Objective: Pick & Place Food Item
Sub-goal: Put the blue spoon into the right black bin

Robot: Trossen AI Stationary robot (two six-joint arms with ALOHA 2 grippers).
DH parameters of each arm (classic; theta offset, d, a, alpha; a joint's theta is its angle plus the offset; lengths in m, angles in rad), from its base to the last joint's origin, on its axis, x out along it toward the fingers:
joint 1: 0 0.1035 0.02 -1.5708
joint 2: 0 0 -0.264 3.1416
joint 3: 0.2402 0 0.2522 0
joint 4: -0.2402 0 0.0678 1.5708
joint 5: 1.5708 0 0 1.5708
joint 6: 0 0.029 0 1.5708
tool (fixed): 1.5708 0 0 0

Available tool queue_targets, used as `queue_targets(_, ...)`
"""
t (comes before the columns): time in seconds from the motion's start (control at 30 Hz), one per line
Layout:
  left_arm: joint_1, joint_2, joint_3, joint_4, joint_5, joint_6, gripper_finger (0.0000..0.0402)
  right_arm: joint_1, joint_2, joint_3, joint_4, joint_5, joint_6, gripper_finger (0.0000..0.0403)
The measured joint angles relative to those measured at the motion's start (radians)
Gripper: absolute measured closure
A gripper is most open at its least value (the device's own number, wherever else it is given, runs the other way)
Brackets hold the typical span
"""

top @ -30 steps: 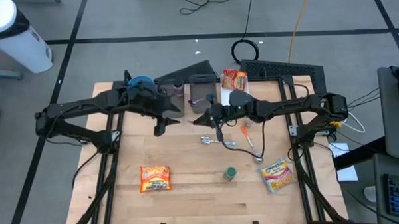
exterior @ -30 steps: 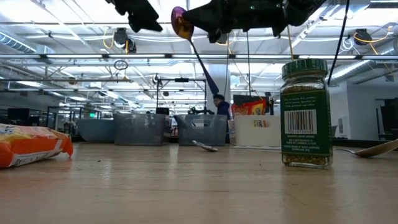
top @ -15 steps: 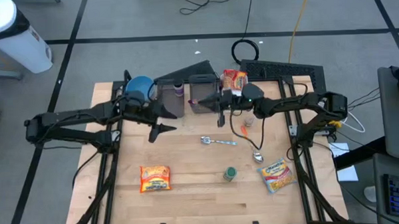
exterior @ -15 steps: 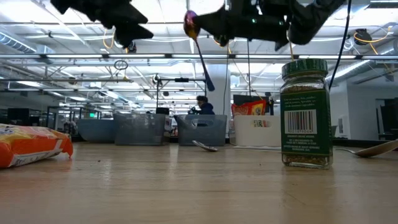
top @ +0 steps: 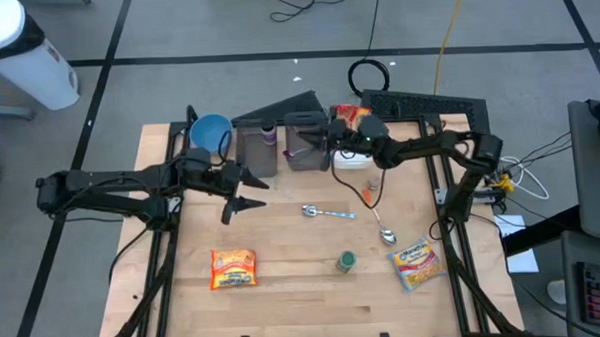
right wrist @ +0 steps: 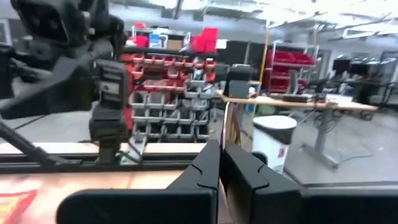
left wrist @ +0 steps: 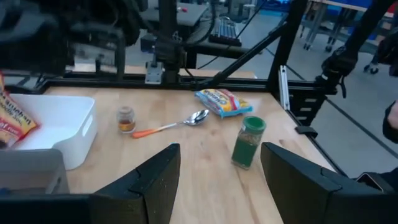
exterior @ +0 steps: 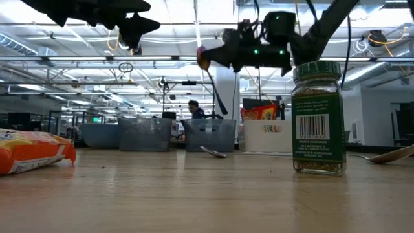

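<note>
My right gripper [top: 322, 140] is at the table's far side, above the grey bins [top: 304, 146], shut on a spoon [exterior: 212, 84] that has a pinkish bowl and a dark handle. My left gripper [top: 243, 190] is open and empty over the table's left middle; its two fingers stand wide apart in the left wrist view [left wrist: 214, 180]. An orange packet [top: 232, 268], a green-lidded spice jar [top: 346, 260] and a yellow packet [top: 416, 262] lie on the table's near half. A red and yellow packet [top: 353, 115] sits in the white bin [top: 352, 157]. My right gripper pinches the spoon between its two fingers close to the bowl end [exterior: 208, 57]. The fingers lie about level. The handle [exterior: 217, 97] hangs slanting down below them, clear of the table and the bins. The right wrist view shows the shut fingers [right wrist: 211, 165].
A blue bowl [top: 212, 132] stands at the far left beside the grey bins. A metal spoon [top: 327, 212], an orange-handled spoon [top: 375, 218] and a small jar [top: 373, 186] lie in the middle right. There is bare wood around the orange packet.
My right gripper has carried the spoon from the table's middle toward the far edge and now holds it over the grey bins, the handle still hanging down. My left gripper has drawn back a little toward the left and near edges, staying open.
</note>
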Motion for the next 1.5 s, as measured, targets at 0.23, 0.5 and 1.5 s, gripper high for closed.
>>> queue_targets(0.23, -0.011, 0.001, 0.0, 0.012, 0.0, 0.0, 0.0167, -0.009, 0.171, 0.122, 0.013, -0.026, 0.013, 0.0403)
queue_targets(0.5, -0.032, 0.001, 0.0, -0.01, -0.008, 0.005, 0.0167, -0.016, 0.205, 0.231, -0.26, 0.059, -0.083, 0.0403)
queue_targets(1.5, -0.039, 0.001, 0.0, -0.017, -0.011, 0.017, 0.0167, -0.044, 0.299, 0.238, -0.323, 0.054, -0.121, 0.0403)
